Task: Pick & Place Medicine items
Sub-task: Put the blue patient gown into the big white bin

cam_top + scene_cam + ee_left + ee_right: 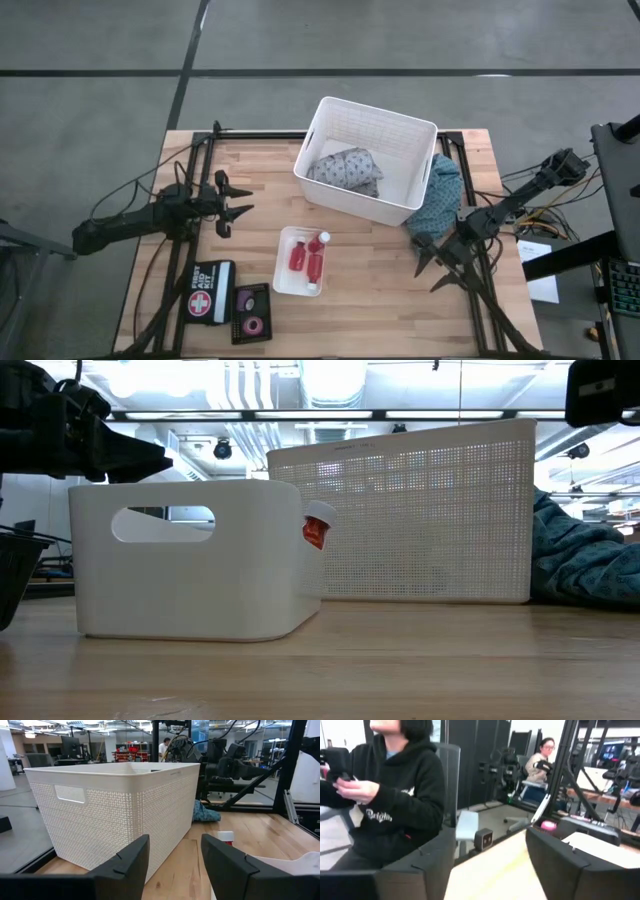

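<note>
Three small red bottles with white caps [312,258] lie in a small white tray [283,275] at the table's middle; one [318,530] pokes over its rim. Pink tape rolls [250,312] sit in a dark case near the front edge, and one of them [548,825] shows in the right wrist view. My left gripper [240,203] stands open and level at the table's left, pointing toward the big basket [115,810], with nothing between its fingers [130,865]. My right gripper [432,272] is held level and open at the right, by the teal cloth, also holding nothing.
A big white perforated basket [365,160] with a grey cloth inside stands at the back middle. A teal cloth [440,200] lies against its right side. A first-aid pouch [205,292] lies front left. People [395,795] sit beyond the table.
</note>
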